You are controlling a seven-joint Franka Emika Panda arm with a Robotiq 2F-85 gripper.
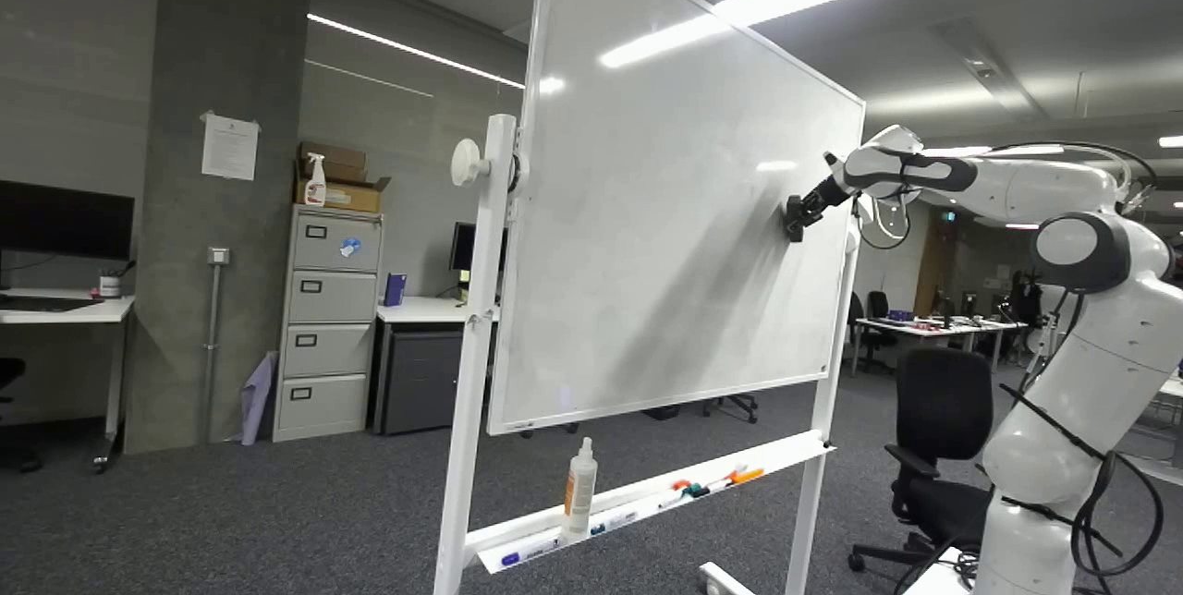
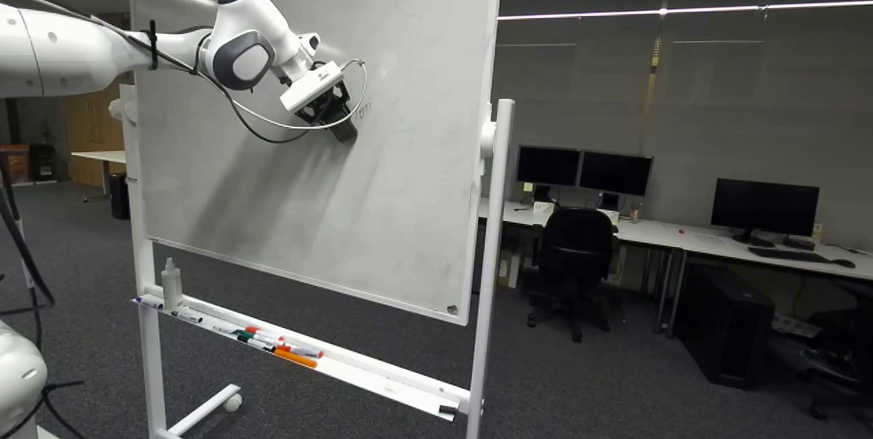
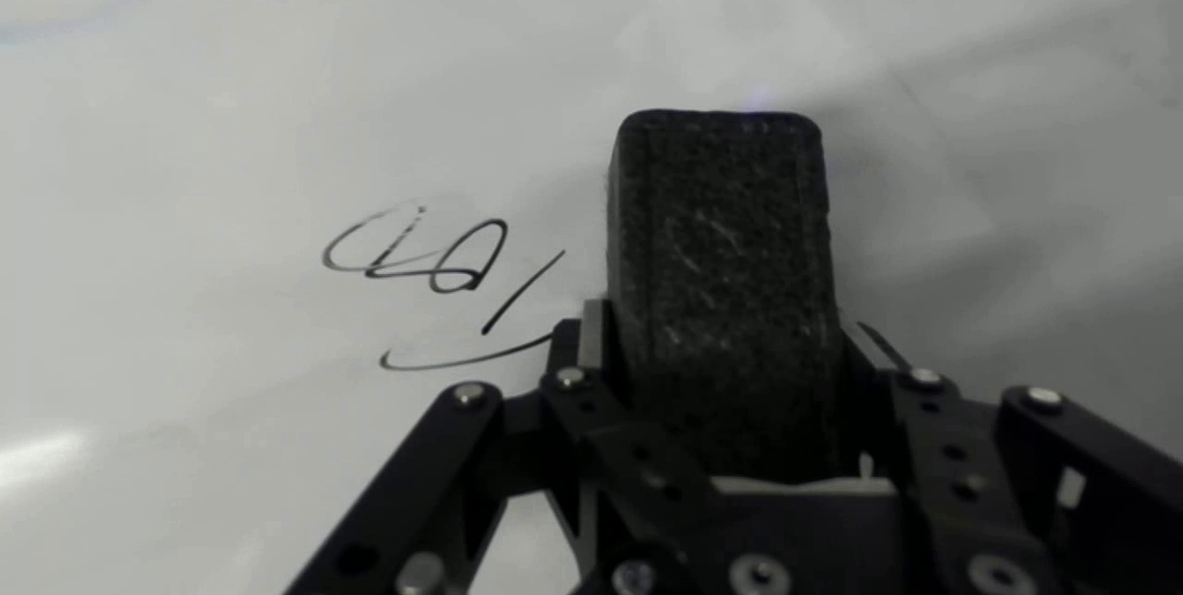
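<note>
My gripper point(image 3: 725, 336) is shut on a black felt eraser point(image 3: 721, 235), a fingertip on each side of it. In both exterior views the eraser point(image 1: 794, 219) is right at the face of the whiteboard point(image 1: 665, 170); whether it presses on the surface I cannot tell. Just left of the eraser in the wrist view are black pen marks point(image 3: 524, 292): looping scribbles, a slanted stroke and a curved line. Small dark marks point(image 2: 363, 112) also show beside the gripper point(image 2: 329, 108) in an exterior view. A faint blue line point(image 3: 92, 18) curves at the wrist view's upper left.
Below the board runs a white tray point(image 1: 786, 455) holding a spray bottle point(image 1: 580, 489), several markers and an orange pen point(image 2: 295, 357). White posts point(image 2: 492, 255) flank the board. An office chair point(image 1: 943, 429) stands near the arm's base. Cables point(image 2: 273, 132) hang in a loop beside the wrist.
</note>
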